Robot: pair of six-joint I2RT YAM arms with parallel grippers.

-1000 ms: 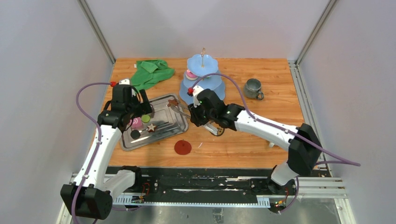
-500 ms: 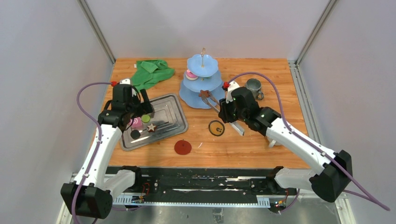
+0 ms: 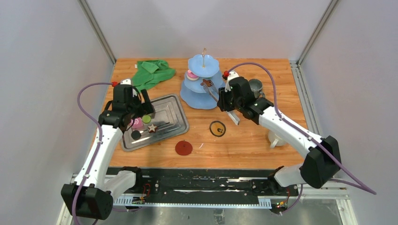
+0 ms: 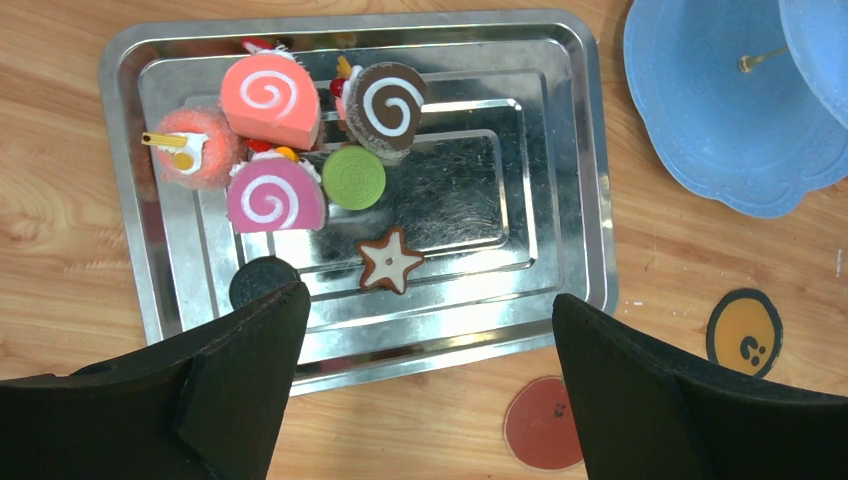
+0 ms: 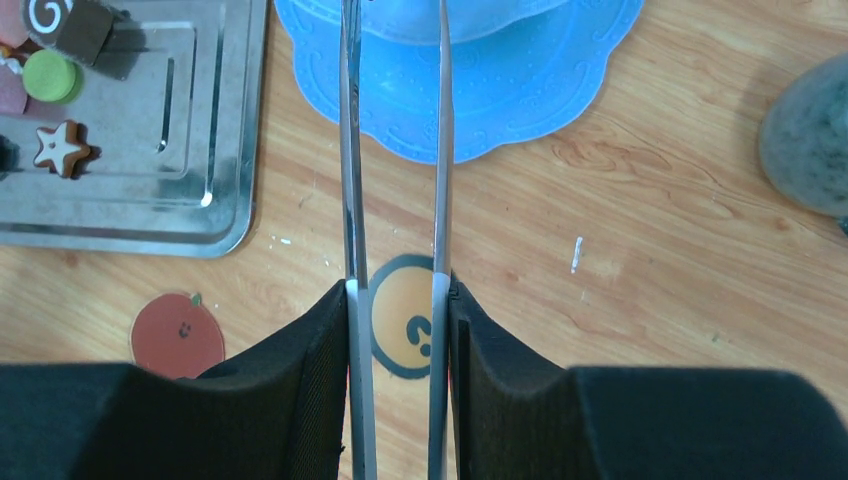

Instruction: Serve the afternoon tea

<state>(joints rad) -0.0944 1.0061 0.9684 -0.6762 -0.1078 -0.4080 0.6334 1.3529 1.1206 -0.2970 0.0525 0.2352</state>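
**Right hand [image 5: 398, 300] with tongs [image 5: 346, 150] at the blue stand [image 3: 192, 99]**

The tongs are clamped between the right hand's fingers. A brown star [image 3: 205, 83], dark and five-pointed, is pinched in their tips over the stand's middle tier, the arm being stretched forward. The left hand [image 4: 428, 300], spread wide and empty, is poised over the tray [image 4: 590, 200] of swirl rolls [image 4: 272, 195].

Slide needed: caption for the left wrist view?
Open left gripper hovers over a steel tray of swirl rolls, green disc and brown star.
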